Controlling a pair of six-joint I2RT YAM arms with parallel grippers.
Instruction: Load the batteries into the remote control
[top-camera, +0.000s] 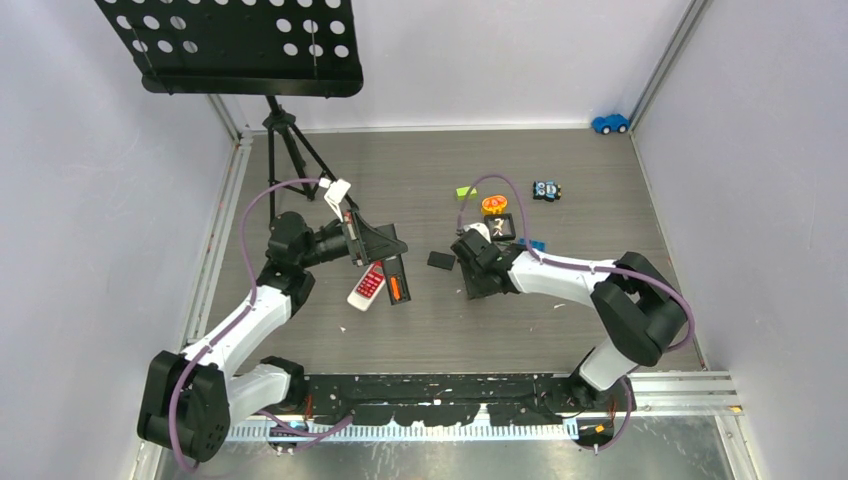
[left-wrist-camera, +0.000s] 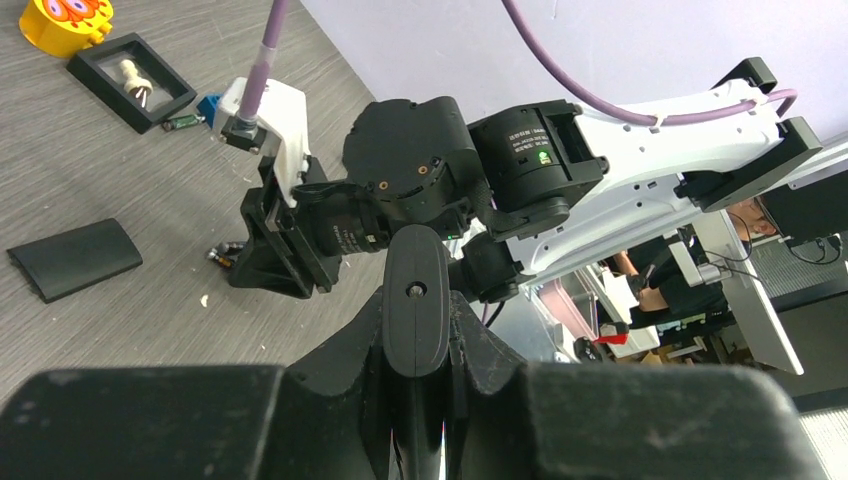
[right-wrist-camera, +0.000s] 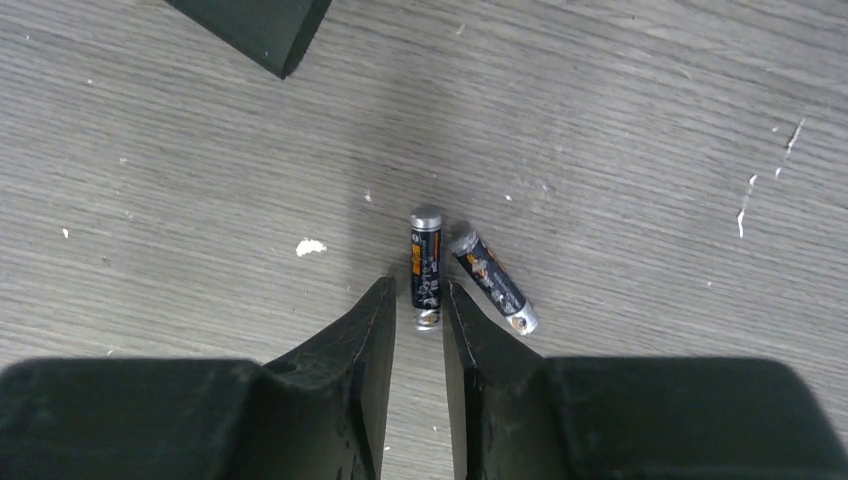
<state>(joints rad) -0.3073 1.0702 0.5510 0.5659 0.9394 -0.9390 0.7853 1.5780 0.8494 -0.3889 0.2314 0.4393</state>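
Observation:
My left gripper (left-wrist-camera: 417, 312) is shut on a black remote control (left-wrist-camera: 417, 296) and holds it off the table; from above, an orange patch shows on that remote control (top-camera: 397, 284). Two dark batteries with orange print lie side by side on the table. One battery (right-wrist-camera: 426, 262) has its near end between the fingertips of my right gripper (right-wrist-camera: 420, 296), whose jaws stand narrow around it with a thin gap on the left. The other battery (right-wrist-camera: 492, 281) lies slanted just right of the right finger. In the top view the right gripper (top-camera: 478, 290) points down at the table.
A white remote with red buttons (top-camera: 367, 286) sits beside the black one. A loose black cover (top-camera: 441, 260) lies left of the right gripper. Behind it are an orange toy (top-camera: 494, 205), a black framed box (top-camera: 502, 227) and a small toy robot (top-camera: 546, 190). A tripod stand (top-camera: 285, 150) is back left.

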